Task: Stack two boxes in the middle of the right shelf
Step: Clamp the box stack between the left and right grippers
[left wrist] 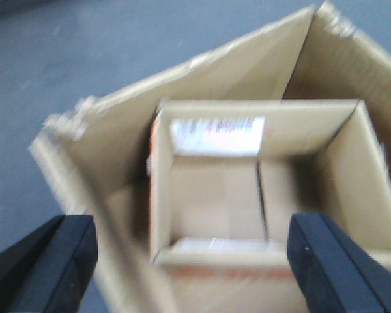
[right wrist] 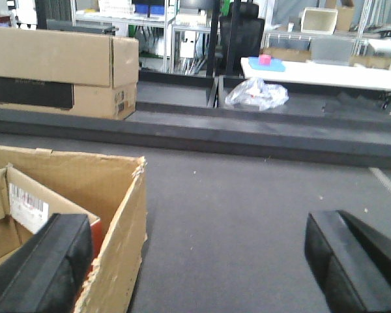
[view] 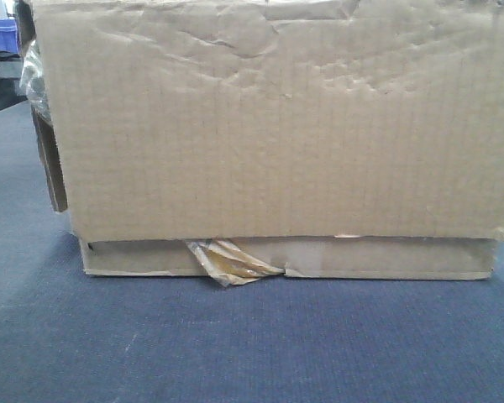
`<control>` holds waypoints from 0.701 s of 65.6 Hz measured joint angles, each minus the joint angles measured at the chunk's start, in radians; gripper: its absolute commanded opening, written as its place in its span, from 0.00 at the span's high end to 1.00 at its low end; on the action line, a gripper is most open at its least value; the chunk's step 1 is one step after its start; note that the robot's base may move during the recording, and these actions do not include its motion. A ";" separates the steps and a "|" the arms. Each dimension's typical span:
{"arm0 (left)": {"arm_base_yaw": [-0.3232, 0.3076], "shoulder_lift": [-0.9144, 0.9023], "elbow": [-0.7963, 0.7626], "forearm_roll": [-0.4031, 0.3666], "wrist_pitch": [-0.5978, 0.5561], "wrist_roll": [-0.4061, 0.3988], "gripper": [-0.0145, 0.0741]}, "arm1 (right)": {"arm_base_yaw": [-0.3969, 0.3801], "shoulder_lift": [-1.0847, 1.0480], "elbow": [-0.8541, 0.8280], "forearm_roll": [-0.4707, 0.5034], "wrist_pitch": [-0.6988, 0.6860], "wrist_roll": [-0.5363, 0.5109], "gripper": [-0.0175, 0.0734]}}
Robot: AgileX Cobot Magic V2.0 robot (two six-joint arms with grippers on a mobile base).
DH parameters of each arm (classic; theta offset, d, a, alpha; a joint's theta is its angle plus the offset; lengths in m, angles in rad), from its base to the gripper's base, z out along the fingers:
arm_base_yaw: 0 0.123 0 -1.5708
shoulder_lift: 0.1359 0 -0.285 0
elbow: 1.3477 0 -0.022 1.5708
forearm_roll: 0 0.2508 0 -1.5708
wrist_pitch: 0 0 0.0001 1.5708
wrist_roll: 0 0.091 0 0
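Tall box (view: 277, 126): plain brown corrugated cardboard; fills most of the front view; upper face creased and dented in wavy ridges; bottom edge slightly ragged
Lower wall (view: 386, 259): same brown board; part of the tall box, below its hanging front flap; only a thin strip of it shows
Tape (view: 231, 262): yellowish clear tape; peeling off the lower wall left of centre; curls down onto the surface
Position: the tall box sits on the worktop (view: 235, 353), square to the front camera and close to it
Worktop: dark blue-grey, matt, with a fine fabric-like grain; flecked with pale specks
Left gripper (left wrist: 192, 248): black jaws wide apart, holding nothing; hangs over an open carton (left wrist: 202, 85); view blurred
Open carton: brown, flaps splayed, torn rim; whether it is the tall box I cannot tell
Inner box (left wrist: 208, 195): smaller, open-topped; red printing on its edge; white label (left wrist: 215, 135) on the far wall
Right gripper (right wrist: 195, 241): black jaws wide apart, empty; low over the worktop, just beside the open carton's corner
Room: long carton (right wrist: 58, 65) with a black panel at far left; crumpled clear plastic bag (right wrist: 256, 93) mid-distance; white table (right wrist: 326, 72) behind it; metal racks (right wrist: 163, 19) and a black chair (right wrist: 241, 29) at the back; blue bin (view: 0, 35) at the front view's top left
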 measured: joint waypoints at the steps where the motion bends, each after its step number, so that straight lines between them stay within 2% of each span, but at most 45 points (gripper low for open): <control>1: 0.007 -0.002 0.000 0.000 0.007 0.000 0.29 | 0.000 0.000 -0.002 0.002 0.003 0.000 0.19; 21: 0.119 -0.067 0.058 0.004 0.028 0.000 0.29 | 0.018 0.060 -0.116 0.008 0.109 0.000 0.19; 33: 0.126 -0.094 0.168 0.008 0.030 0.000 0.29 | 0.020 0.201 -0.261 0.012 0.271 0.000 0.19; 46: 0.126 -0.096 0.301 0.003 0.030 -0.061 0.29 | 0.020 0.393 -0.439 0.049 0.477 -0.012 0.19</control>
